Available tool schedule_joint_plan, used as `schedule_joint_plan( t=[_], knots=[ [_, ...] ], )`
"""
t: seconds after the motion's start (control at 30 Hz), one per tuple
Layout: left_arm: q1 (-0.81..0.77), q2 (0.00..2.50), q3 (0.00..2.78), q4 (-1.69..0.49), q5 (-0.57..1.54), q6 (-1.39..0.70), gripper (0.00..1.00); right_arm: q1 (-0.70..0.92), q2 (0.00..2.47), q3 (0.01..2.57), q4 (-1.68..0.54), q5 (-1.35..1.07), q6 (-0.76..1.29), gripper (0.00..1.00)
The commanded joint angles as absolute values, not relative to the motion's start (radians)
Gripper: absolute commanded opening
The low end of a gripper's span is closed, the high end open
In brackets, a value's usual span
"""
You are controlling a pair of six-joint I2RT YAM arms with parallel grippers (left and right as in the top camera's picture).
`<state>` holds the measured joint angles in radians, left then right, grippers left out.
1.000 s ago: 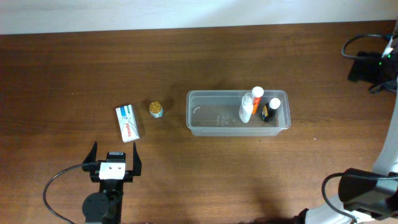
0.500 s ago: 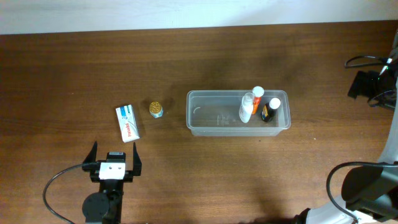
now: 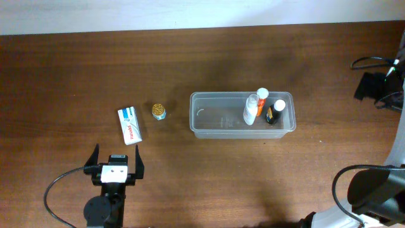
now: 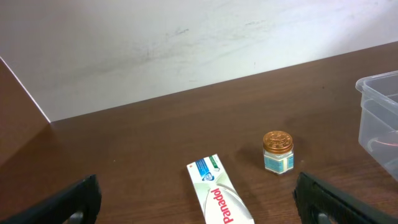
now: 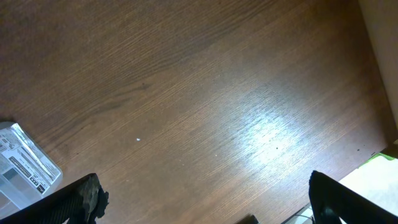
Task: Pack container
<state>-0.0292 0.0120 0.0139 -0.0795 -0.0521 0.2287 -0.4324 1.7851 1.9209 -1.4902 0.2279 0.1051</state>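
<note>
The container, a clear rectangular tub, sits right of the table's middle. Inside, at its right end, are a white bottle, an orange bottle with a white cap and a dark bottle with a white cap. A white Panadol box and a small gold-lidded jar lie left of the tub. My left gripper is open and empty, just in front of the box, with the jar and the tub's corner beyond. My right gripper is open and empty at the far right, with the tub's corner at the left edge of its view.
Black cables lie at the table's far right by the right arm. The table's right edge and a pale floor show in the right wrist view. A white wall stands behind the table.
The right gripper has moved slightly lower at the table's far right. The left arm and all objects have not moved.
</note>
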Motion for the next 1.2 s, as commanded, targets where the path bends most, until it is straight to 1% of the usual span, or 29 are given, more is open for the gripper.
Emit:
schedule_joint_plan(
  t=[0.0,0.4,0.5,0.57,0.73,0.87,1.0,1.17],
  knots=[
    [-0.022,0.006,0.009,-0.08,-0.041,0.241,0.99,-0.432,1.776,1.914,-1.488,0.236,0.113,0.98],
    [-0.022,0.006,0.009,-0.08,-0.041,0.241,0.99,-0.432,1.776,1.914,-1.488,0.236,0.113,0.98],
    [-0.022,0.006,0.009,-0.043,-0.047,0.24,0.99,-0.432,1.776,1.914,-1.488,0.236,0.113,0.98],
    [-0.023,0.006,0.009,-0.009,-0.005,0.233,0.99,-0.432,1.776,1.914,-1.488,0.236,0.113,0.98],
    [-0.023,0.006,0.009,0.098,0.189,0.232,0.99,-0.432,1.776,1.914,-1.488,0.236,0.113,0.98],
    [-0.023,0.008,0.03,0.15,0.194,0.207,0.99,-0.432,1.776,1.914,-1.488,0.236,0.113,0.98],
    [-0.023,0.056,0.118,0.113,0.151,0.207,1.0,-0.432,1.776,1.914,-1.488,0.236,0.113,0.98],
    [-0.023,0.263,0.356,-0.071,0.15,0.207,0.99,-0.432,1.776,1.914,-1.488,0.236,0.113,0.98]
  ],
)
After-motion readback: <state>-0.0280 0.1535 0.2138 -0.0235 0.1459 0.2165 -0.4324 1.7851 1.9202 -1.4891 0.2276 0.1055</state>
